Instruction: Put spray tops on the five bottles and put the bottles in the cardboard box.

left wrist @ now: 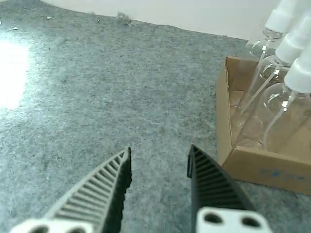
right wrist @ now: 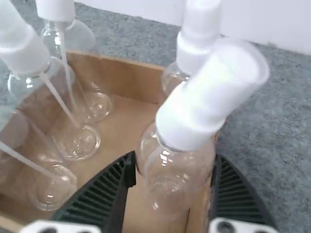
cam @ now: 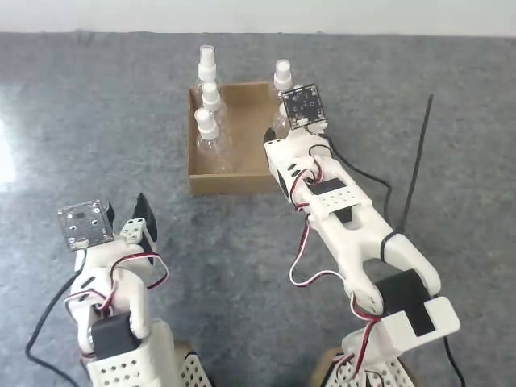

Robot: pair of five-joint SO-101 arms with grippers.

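Note:
The cardboard box (cam: 256, 183) sits at the middle back of the grey felt, with three clear bottles with white spray tops (cam: 208, 122) upright along its left side. My right gripper (right wrist: 173, 162) is part open around a fourth spray-topped bottle (right wrist: 177, 179), tilted over the box's right part (right wrist: 121, 128). In the high view my right gripper (cam: 279, 133) is at the box's right wall, partly under its wrist camera. A fifth bottle (cam: 282, 75) stands just behind, at the far right corner. My left gripper (left wrist: 160, 170) hangs open over bare felt, near the front left (cam: 139, 214).
A black cable (cam: 418, 165) runs along the felt right of the right arm. The left wrist view shows the box (left wrist: 252, 162) and its bottles (left wrist: 272, 111) ahead and to one side. Open felt lies left of the box.

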